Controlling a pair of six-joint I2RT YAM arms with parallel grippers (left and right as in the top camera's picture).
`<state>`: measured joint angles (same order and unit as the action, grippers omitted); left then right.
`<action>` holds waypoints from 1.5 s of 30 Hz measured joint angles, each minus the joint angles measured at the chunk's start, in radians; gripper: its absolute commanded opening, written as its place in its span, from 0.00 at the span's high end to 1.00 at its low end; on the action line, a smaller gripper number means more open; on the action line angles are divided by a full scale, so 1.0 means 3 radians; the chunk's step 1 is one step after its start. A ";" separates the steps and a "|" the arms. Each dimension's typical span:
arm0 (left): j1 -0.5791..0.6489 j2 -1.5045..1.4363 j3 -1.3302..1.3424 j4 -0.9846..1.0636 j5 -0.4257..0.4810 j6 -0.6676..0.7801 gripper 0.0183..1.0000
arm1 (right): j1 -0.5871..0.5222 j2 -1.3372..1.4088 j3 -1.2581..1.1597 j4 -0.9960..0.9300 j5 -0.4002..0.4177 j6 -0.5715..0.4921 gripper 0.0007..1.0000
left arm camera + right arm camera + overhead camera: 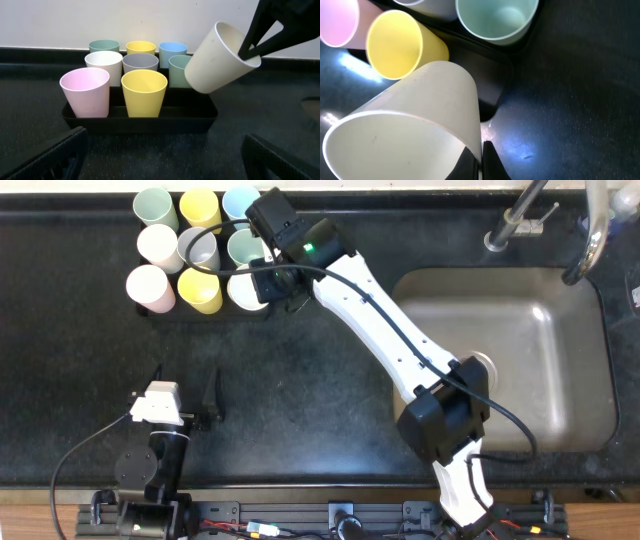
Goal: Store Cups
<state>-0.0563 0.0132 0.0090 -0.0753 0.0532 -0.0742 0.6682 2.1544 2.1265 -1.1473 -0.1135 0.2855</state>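
The right hand [248,50] was pictured clamped on the rim of a tilted cream cup [220,60], held over the tray's [150,122] vacant five-o'clock corner. Eight cups [144,92] were already stored, and one was judged left to seat.
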 measured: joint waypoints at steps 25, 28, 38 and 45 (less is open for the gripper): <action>0.0000 0.0000 0.0000 0.0000 0.0000 0.0000 0.00 | 0.0051 0.0378 0.0000 0.0128 0.0121 0.0103 0.79; 0.0000 0.0000 0.0000 0.0000 0.0000 0.0000 0.00 | 0.0051 0.0378 0.0000 0.0156 0.0118 0.0108 0.67; 0.0000 0.0000 0.0000 0.0000 0.0000 0.0000 0.00 | 0.0022 0.0240 0.0001 0.0163 0.0117 0.0029 0.35; 0.0000 0.0000 0.0000 0.0000 0.0000 0.0000 0.00 | -0.0369 -0.0872 0.0003 -0.0047 0.0107 -0.0393 0.18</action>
<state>-0.0563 0.0132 0.0090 -0.0753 0.0532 -0.0742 0.5575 1.8927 2.1273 -1.1614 -0.0814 0.1677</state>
